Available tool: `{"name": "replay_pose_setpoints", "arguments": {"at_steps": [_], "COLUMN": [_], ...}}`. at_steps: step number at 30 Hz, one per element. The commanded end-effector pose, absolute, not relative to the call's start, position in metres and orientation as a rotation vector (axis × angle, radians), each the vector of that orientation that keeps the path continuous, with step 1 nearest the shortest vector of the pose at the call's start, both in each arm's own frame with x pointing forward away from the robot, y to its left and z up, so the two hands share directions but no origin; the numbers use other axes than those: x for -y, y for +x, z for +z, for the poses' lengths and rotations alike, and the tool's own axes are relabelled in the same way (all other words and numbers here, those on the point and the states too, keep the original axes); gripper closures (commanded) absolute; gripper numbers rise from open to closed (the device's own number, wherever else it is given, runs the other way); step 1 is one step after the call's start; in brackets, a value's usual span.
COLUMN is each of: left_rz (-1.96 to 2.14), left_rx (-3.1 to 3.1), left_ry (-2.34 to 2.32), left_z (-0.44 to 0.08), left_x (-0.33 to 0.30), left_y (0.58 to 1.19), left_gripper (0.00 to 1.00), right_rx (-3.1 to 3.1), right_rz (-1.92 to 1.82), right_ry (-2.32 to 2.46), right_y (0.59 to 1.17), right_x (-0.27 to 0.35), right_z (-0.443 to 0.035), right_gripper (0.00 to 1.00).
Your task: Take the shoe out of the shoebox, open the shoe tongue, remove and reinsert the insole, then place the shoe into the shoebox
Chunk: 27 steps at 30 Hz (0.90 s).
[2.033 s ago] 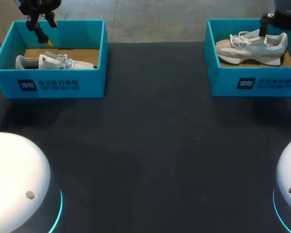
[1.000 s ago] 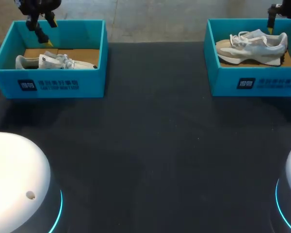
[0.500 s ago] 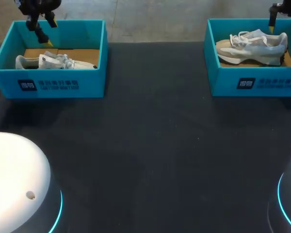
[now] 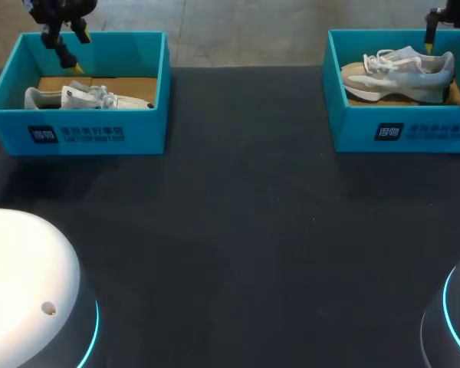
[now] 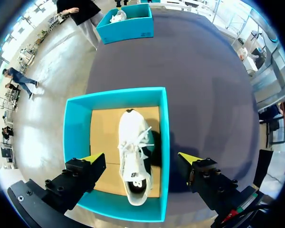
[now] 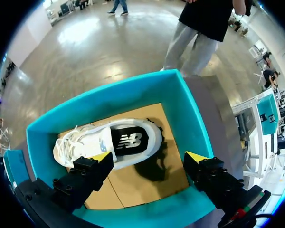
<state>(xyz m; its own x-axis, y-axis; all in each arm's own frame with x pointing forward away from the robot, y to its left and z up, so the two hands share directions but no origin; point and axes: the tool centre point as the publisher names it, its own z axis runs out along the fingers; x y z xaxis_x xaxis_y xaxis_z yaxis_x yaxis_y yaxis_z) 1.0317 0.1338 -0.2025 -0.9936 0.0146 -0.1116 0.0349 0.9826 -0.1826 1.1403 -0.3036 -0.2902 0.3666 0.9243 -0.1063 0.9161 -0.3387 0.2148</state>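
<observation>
Right hand [image 6: 148,156] has been lowered toward white sneaker [image 6: 92,140] in teal cardboard shoebox [image 6: 180,95]; left hand [image 5: 141,157] unmoved; both wide open, empty.

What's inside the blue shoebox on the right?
One white and beige sneaker lies inside the right shoebox, on a brown cardboard liner. Its dark insole shows through the opening. The liner under it and the toe's inside are covered.

White shoe [image 5: 134,161] in teal shoebox [image 5: 164,142], spread fingers [image 5: 92,159] above
</observation>
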Motion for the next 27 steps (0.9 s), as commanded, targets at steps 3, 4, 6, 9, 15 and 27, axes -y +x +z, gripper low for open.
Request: {"name": "replay_pose_setpoints", "arguments": {"at_steps": [3,4,6,9,15,27], "left_rz": [-0.281,-0.281,-0.281,-0.281,-0.281,-0.281], "left_rx": [-3.016,-3.016,-3.016,-3.016,-3.016,-3.016], "left_ry": [0.04,0.04,0.04,0.04,0.04,0.04], "left_z": [-0.203,-0.203,-0.203,-0.203,-0.203,-0.203], "left_x": [-0.134,-0.134,-0.134,-0.134,-0.134,-0.134], "left_y": [1.031,1.031,1.031,1.031,1.031,1.031], "left_gripper": [0.0,0.0,0.0,0.0,0.0,0.0], "right_rx": [-1.717,-1.723,-1.737,-1.748,-1.774,-1.796], "right_rz": [0.015,0.009,0.006,-0.005,-0.031,-0.057], "right_ry": [2.476,2.472,2.471,2.479,2.493,2.503], "right_y": [1.155,1.156,1.158,1.157,1.155,1.156], "right_x": [0.314,0.315,0.317,0.319,0.32,0.328], "right_z": [-0.299,-0.3,-0.301,-0.307,-0.32,-0.348], "right_gripper": [0.04,0.04,0.03,0.02,0.03,0.07]}}
